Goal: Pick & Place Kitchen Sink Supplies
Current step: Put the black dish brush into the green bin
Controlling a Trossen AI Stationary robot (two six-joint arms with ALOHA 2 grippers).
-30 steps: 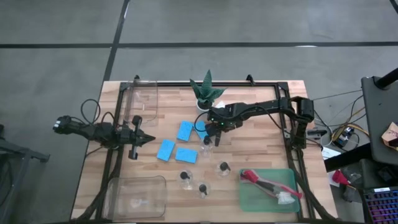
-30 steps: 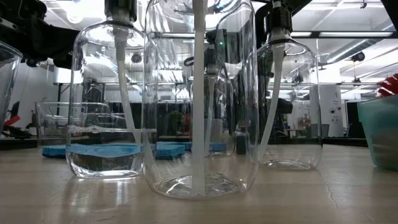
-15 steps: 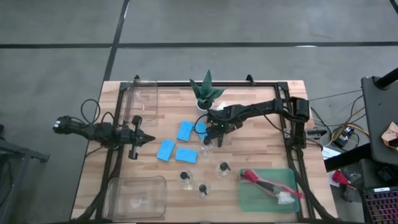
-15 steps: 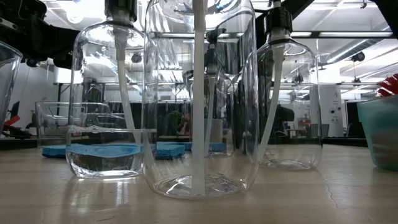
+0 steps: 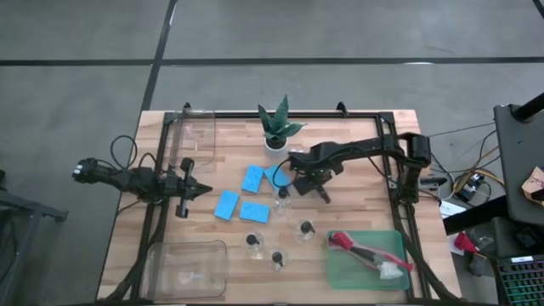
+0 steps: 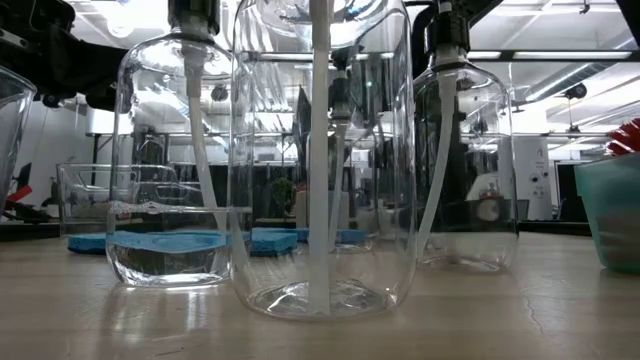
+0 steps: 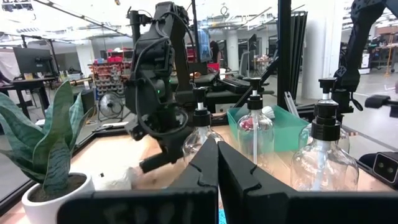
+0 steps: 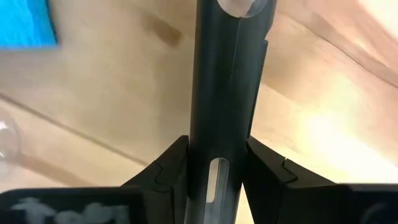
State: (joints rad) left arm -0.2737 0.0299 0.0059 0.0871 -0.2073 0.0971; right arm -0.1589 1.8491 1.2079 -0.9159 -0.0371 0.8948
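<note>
My right gripper (image 5: 311, 177) is over the table's middle, shut on a long black brush handle (image 5: 324, 192). Just left of it lie several bright-blue sponges flat on the wood (image 5: 253, 178), (image 5: 226, 205), (image 5: 254, 212). Several small clear black-capped bottles stand upright near them (image 5: 281, 194), (image 5: 305, 229), (image 5: 253, 242). They loom large in the low view (image 6: 320, 150). A red-handled brush (image 5: 361, 249) lies in the green tray (image 5: 344, 270). My left gripper (image 5: 206, 189) waits at the table's left, shut and empty. The held brush's white head shows just behind my right gripper. My right gripper pinches the black handle (image 8: 217, 124) between its two fingers (image 8: 168, 168). The handle runs lengthwise between them and out past their tips. Its free end with a round hole (image 8: 244, 5) shows beyond them over the wood. In the high view it slants toward the near right.
A green potted plant (image 5: 277, 126) in a white pot stands just behind the right arm. A clear bin (image 5: 194, 136) stands at the far left and another (image 5: 187, 268) at the near left. A black frame rims the table.
My right gripper has turned about over the middle of the table. The black handle, which pointed toward the near edge beside the bottle, has swung toward the near right.
</note>
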